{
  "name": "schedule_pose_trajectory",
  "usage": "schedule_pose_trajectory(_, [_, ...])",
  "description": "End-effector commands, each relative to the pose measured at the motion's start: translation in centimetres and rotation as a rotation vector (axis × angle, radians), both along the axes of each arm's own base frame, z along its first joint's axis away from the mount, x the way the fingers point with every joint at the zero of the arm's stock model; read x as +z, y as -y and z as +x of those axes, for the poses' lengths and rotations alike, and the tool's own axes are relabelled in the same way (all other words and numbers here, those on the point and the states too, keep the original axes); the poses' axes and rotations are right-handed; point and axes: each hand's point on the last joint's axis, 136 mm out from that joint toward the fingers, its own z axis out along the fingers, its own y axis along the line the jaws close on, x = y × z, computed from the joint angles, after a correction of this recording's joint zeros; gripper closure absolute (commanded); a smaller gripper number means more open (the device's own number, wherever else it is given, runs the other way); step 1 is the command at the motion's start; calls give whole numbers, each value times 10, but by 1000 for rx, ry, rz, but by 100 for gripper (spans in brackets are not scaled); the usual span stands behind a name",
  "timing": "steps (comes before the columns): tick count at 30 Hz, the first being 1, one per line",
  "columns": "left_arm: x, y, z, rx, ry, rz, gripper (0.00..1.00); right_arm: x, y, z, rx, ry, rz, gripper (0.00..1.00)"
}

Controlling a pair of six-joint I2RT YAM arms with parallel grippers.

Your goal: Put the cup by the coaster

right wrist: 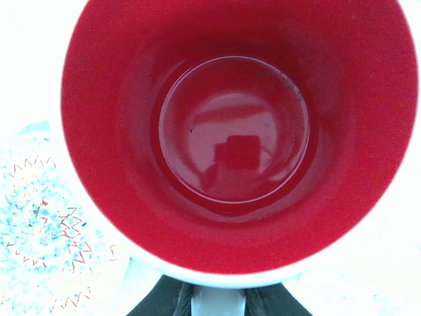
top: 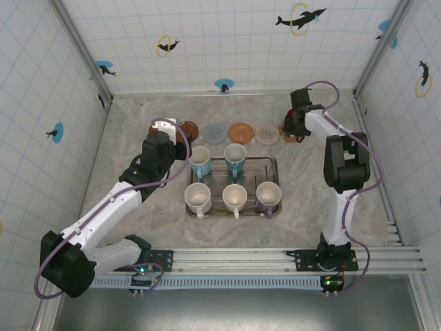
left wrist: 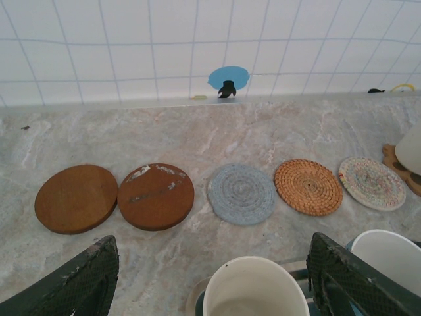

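The cup, white outside and red inside, is seen from straight above in the right wrist view. Its white handle sits between the dark fingers of my right gripper, which is opening. From the top view that gripper hangs over a brown coaster at the right end of the coaster row. The left wrist view catches the cup at its right edge, standing on that coaster. My left gripper is open, holding nothing, above a white-rimmed cup.
Coasters lie in a row by the back wall: two brown discs, a grey one, a woven orange one and a pale multicoloured one. A metal tray in the middle holds several cups.
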Motion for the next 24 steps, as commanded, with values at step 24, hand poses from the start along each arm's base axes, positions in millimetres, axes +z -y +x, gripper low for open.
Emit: schedule_pose_trajectory(24, [5, 3, 9, 8, -11, 14, 25, 106, 5, -52, -79, 280, 10, 34])
